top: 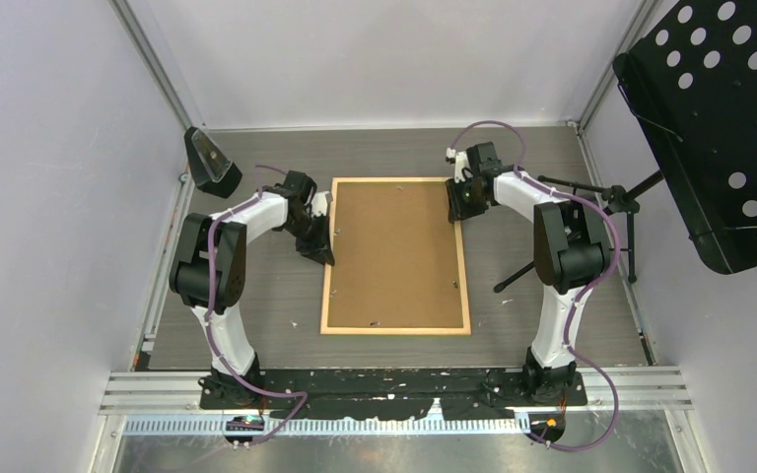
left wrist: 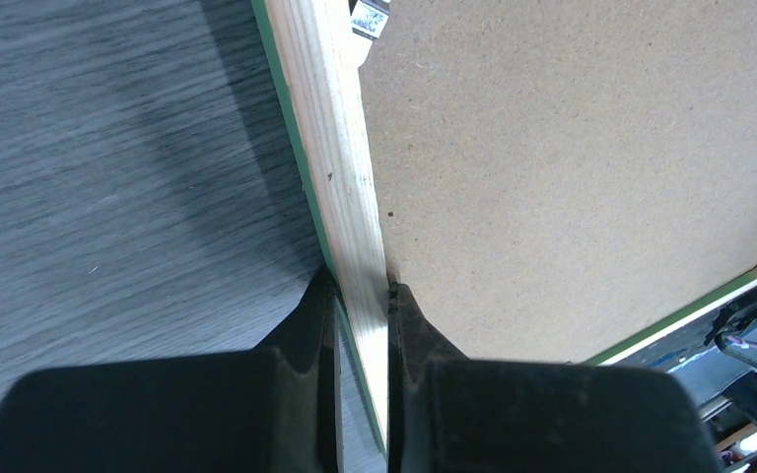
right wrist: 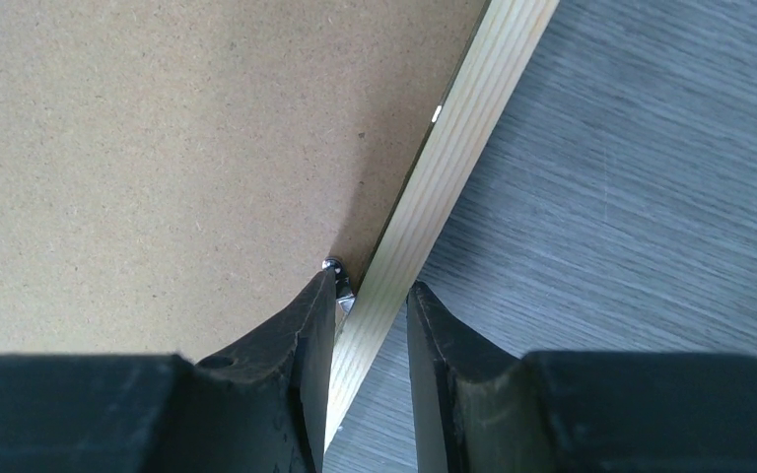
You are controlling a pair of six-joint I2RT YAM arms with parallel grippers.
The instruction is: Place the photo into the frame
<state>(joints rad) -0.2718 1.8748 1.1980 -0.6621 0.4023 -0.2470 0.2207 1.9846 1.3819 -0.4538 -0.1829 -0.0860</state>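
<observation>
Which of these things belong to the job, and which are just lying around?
Part of the job: frame, lying back up; brown backing board in it; left claw clamped on its left rail; right claw astride its right rail.
Lying about: black perforated music stand; black wedge in the far-left corner.
</observation>
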